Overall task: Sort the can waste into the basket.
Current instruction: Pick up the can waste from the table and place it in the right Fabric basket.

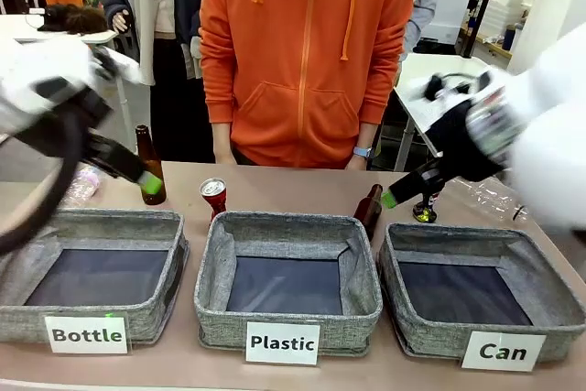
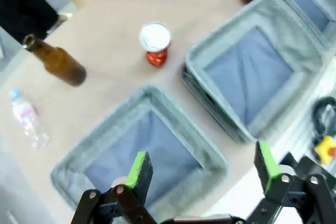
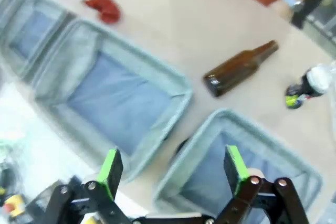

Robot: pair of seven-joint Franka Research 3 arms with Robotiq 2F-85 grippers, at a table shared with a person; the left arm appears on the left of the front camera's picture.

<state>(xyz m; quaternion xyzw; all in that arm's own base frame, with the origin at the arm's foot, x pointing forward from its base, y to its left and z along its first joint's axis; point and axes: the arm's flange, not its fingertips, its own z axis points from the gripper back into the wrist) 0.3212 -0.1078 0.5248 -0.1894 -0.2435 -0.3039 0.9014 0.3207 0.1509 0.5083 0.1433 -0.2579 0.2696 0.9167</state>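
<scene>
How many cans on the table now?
2. Red can stands behind the Plastic bin; dark crushed can sits behind the Can bin. Others may be hidden.

The red can point(image 1: 212, 195) stands upright on the desk, silver top up, behind the middle bin. The dark crushed can point(image 1: 423, 211) (green-yellow marks) sits just behind the grey "Can" basket point(image 1: 430, 331), whose dark bottom lies bare.

"Bottle" label point(image 1: 87, 335) on 7 o'clock bin point(image 1: 23, 318), "Plastic" label point(image 1: 283, 343) on 6 o'clock bin point(image 1: 215, 318), "Can" label point(image 1: 503, 352) on 5 o'clock basket point(image 1: 560, 331) (all black-on-white).
</scene>
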